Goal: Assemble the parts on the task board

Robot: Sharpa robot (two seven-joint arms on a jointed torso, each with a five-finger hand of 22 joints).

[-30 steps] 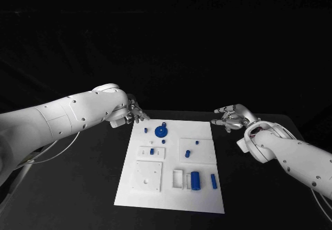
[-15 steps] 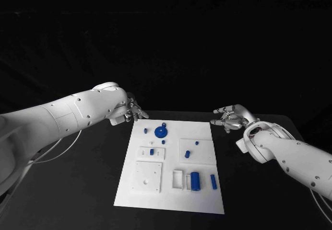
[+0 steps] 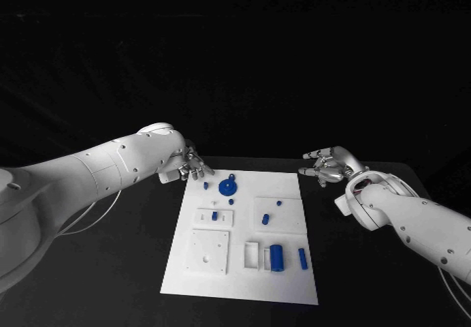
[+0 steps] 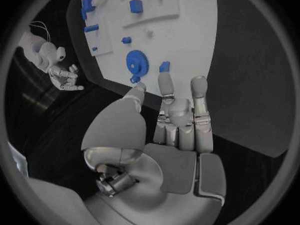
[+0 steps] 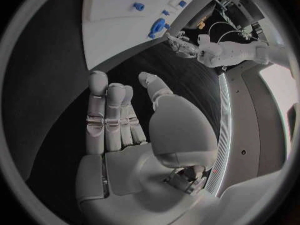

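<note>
1. The left hand (image 3: 188, 165) has drifted in toward the far left corner of the task board (image 3: 284, 279) compared with a second ago — it now hangs just beside that corner, fingers apart and holding nothing, as the left wrist view (image 4: 178, 117) confirms. Judged from this, the robot is closing on a first pick; nothing has been lifted yet.

2. Nearest that hand lie a small blue block (image 3: 206, 184) and the blue gear (image 3: 229, 187), with a small blue peg (image 3: 231, 201) just below the gear. The block looks the likeliest target, though that is only a reading.

3. On the board's left side a flat rectangular plate holds a short blue block (image 3: 215, 215); nearer the robot sits a larger square plate (image 3: 210, 250) with nothing blue on it.

4. Right of centre, a flat white plate carries two small blue pieces. Nearer the robot, a blue cylinder (image 3: 278, 257) rests to the right of two open white boxes, and a slim blue bar (image 3: 302, 257) lies just beside it.

5. The right hand (image 3: 329, 166) has not moved — it hovers off the board's far right corner, empty, with fingers loosely spread; the right wrist view (image 5: 119, 120) shows the palm bare.
</note>
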